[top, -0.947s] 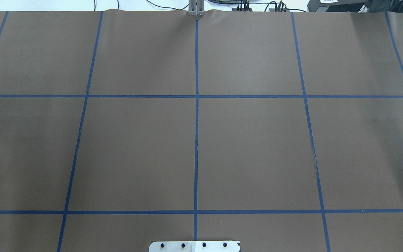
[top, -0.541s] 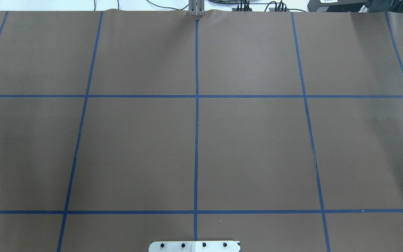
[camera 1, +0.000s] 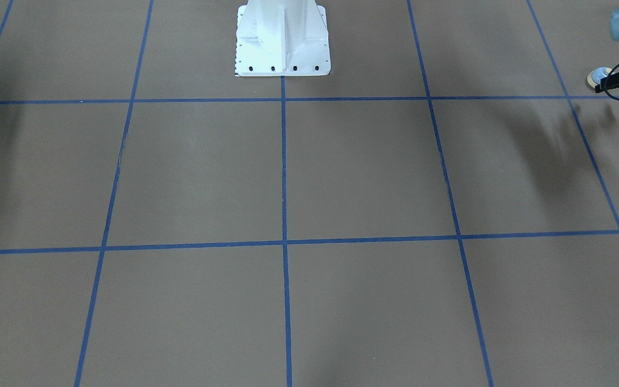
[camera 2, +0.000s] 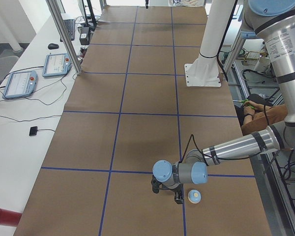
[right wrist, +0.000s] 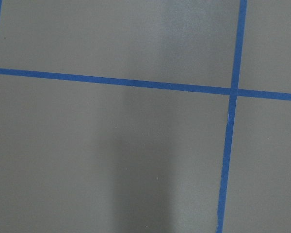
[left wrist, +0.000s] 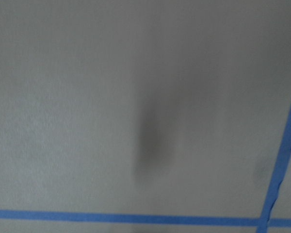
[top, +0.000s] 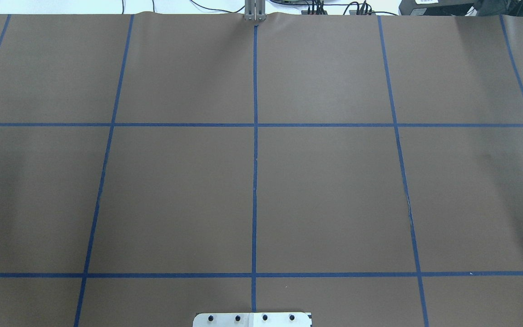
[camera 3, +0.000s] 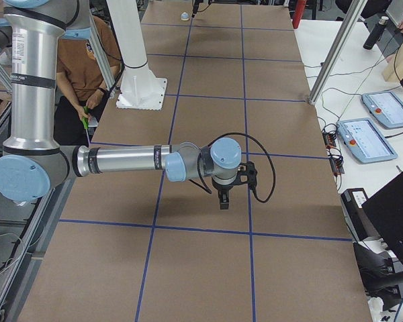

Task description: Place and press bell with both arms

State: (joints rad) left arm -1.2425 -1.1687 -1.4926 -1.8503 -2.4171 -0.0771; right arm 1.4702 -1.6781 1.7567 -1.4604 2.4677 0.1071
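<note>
The bell [camera 1: 595, 77], a light blue dome on a cream base, stands on the brown paper at the table's end on my left side. It also shows in the exterior left view [camera 2: 194, 196] and far off in the exterior right view [camera 3: 185, 16]. My left gripper [camera 1: 610, 81] hangs low right beside the bell, and its black fingers [camera 2: 178, 197] point down. It is not touching the bell, but I cannot tell whether it is open. My right gripper [camera 3: 223, 201] hangs above bare paper, far from the bell, and I cannot tell its state. Both wrist views show only paper and blue tape.
The white bolted pedestal [camera 1: 282, 48] stands at the table's robot-side edge. Blue tape lines [top: 254, 181] divide the brown paper into squares. A seated person [camera 3: 80, 67] is behind the pedestal. Tablets [camera 2: 19, 83] and metal posts [camera 2: 64, 34] line the far side.
</note>
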